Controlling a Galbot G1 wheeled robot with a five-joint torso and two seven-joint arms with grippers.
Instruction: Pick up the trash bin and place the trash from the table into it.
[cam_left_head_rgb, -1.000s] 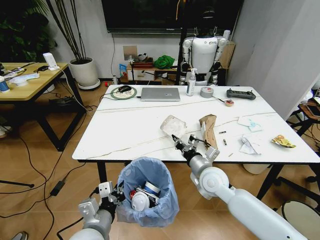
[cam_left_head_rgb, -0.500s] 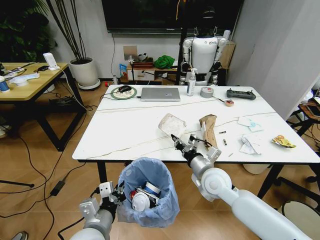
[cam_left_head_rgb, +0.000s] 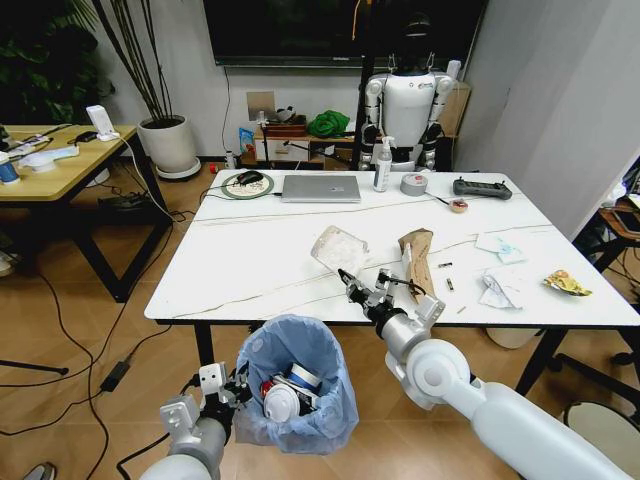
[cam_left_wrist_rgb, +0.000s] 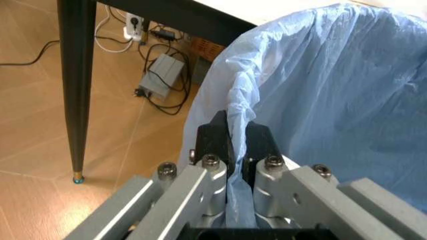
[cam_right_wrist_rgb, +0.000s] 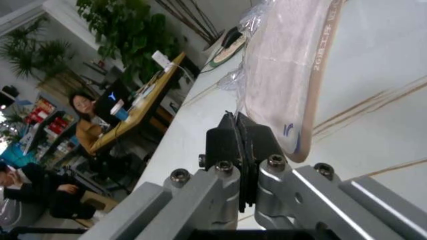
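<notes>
- The small round trash bin lined with a crinkly light-blue plastic bag (cam_left_head_rgb: 296, 385) hangs below the near edge of the white marble-look tabletop with thin dark veins (cam_left_head_rgb: 260, 255), with a blue-white paper cup and other litter inside.
- The left pincer (cam_left_wrist_rgb: 235, 134) is clamped tight on the bag-covered rim.
- The right pincer (cam_left_head_rgb: 350, 283), over the tabletop's near part, is closed on a flat pale packet in clear crinkly plastic (cam_left_head_rgb: 338, 247), lifted and tilted.
- A torn brown cardboard strip (cam_left_head_rgb: 417, 258) lies just beside that arm; white papers (cam_left_head_rgb: 497, 290) and a small red-yellow wrapper (cam_left_head_rgb: 567, 284) lie near the right edge.
</notes>
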